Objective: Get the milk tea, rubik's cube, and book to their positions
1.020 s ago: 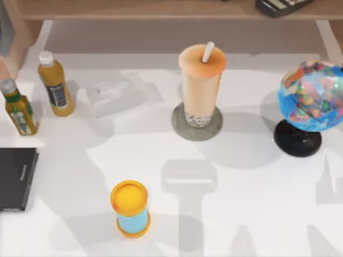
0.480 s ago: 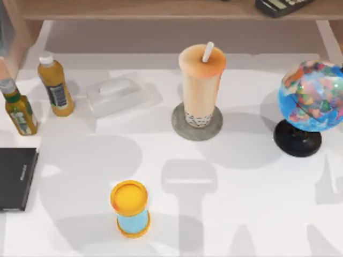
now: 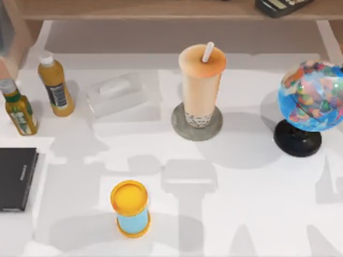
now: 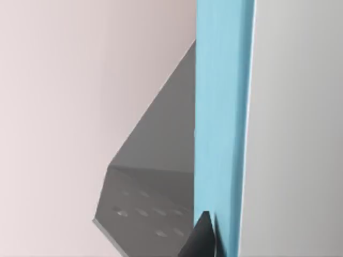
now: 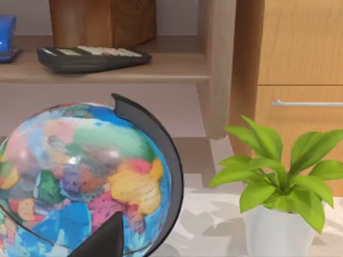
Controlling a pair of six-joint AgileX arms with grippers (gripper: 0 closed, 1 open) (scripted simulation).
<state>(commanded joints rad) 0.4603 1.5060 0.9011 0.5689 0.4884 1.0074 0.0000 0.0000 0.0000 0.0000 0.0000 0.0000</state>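
White bench (image 3: 257, 214): seen from above, carrying everything listed below except the book and calculator.
Wooden shelf (image 3: 161, 9): runs along the far edge of the bench; a dark calculator (image 3: 281, 5) lies on it towards the right.
Globe (image 3: 311, 96): multicoloured, on a black base, at the bench's right edge.
Book (image 4: 222, 123): light blue cover, edge-on and upright, right in front of the left wrist camera; where it sits over the bench cannot be told.
Left gripper (image 4: 206, 238): its dark fingers (image 4: 201, 241) lie against the blue cover, gripping the book.
Right gripper (image 5: 107, 238): just beside the globe; whether it is open or closed cannot be told.
Milk tea (image 3: 201, 80): upright at the middle back, standing on a round grey coaster (image 3: 179, 128).
Black slab (image 3: 15, 179): flat at the left edge.
Clear box (image 3: 117, 93): left of the milk tea.
Two yellow bottles (image 3: 54, 83): upright at back left.
Blue cylinder (image 3: 129, 209): yellow-lidded, near the front.
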